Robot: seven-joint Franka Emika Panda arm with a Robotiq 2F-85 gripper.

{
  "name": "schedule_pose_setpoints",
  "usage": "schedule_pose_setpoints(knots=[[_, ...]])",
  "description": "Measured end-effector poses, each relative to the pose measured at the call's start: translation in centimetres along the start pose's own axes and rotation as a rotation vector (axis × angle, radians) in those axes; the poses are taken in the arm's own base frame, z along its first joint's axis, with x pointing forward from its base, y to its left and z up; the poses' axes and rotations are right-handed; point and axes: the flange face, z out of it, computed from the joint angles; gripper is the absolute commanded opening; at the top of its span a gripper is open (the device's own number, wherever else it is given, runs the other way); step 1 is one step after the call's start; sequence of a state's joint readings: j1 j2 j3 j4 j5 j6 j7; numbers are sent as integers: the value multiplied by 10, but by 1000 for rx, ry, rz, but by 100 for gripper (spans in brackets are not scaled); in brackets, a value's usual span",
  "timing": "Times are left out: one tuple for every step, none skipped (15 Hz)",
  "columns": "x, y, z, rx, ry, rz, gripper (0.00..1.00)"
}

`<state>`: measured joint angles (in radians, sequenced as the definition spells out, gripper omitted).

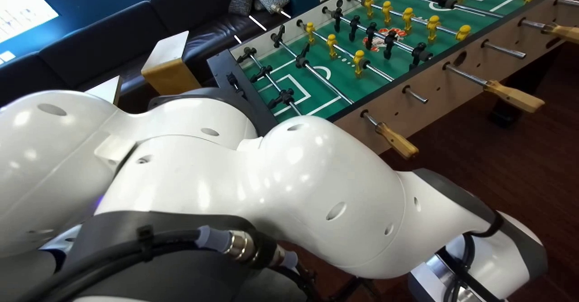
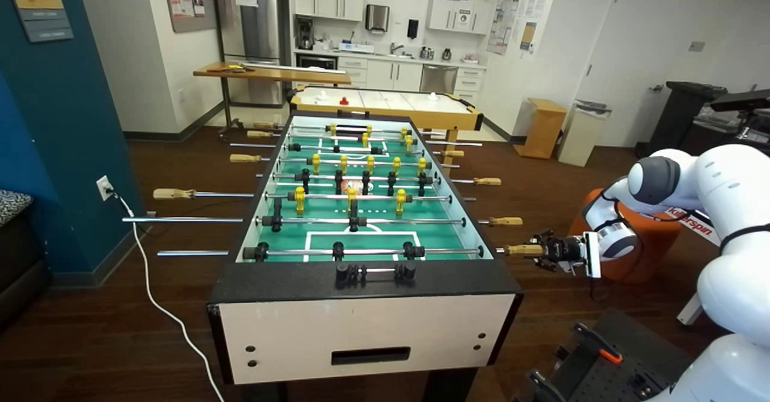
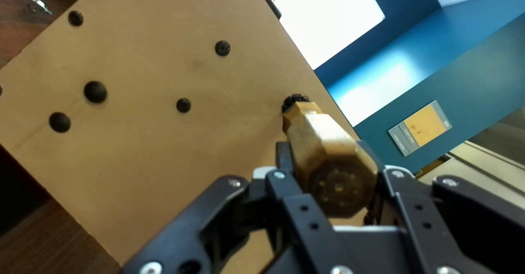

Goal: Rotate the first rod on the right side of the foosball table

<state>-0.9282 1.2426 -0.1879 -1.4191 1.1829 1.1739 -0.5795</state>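
Observation:
The foosball table (image 2: 367, 281) shows in both exterior views, with metal rods across its green pitch. Its nearest rod (image 2: 379, 252) in an exterior view carries black figures, and its tan wooden handle (image 2: 516, 250) sticks out on the right side. My gripper (image 2: 544, 250) is shut around the outer part of that handle. In the wrist view the faceted handle (image 3: 334, 188) sits between both fingers of the gripper (image 3: 324, 156), its dark round end toward the camera. The arm hides this handle in an exterior view, where the same rod (image 1: 269, 77) partly shows.
Farther along the same side are another tan handle (image 1: 398, 141) and bare rod ends (image 1: 415, 95). An orange round seat (image 2: 637, 251) stands behind the gripper. A black stand (image 2: 613, 354) is on the floor near the arm's base.

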Motion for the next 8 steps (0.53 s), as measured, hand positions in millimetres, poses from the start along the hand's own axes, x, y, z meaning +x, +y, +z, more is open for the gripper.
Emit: schedule_pose_setpoints(knots=[[0, 1, 0, 4, -1, 44, 14], [0, 2, 0, 8, -1, 86, 14], [0, 2, -1, 12, -2, 129, 14], [0, 3, -1, 15, -2, 173, 14], [-1, 4, -1, 19, -2, 216, 14], [-1, 5, -1, 23, -2, 259, 14], [-1, 6, -1, 26, -2, 302, 14], [-1, 6, -1, 30, -2, 343, 14]])
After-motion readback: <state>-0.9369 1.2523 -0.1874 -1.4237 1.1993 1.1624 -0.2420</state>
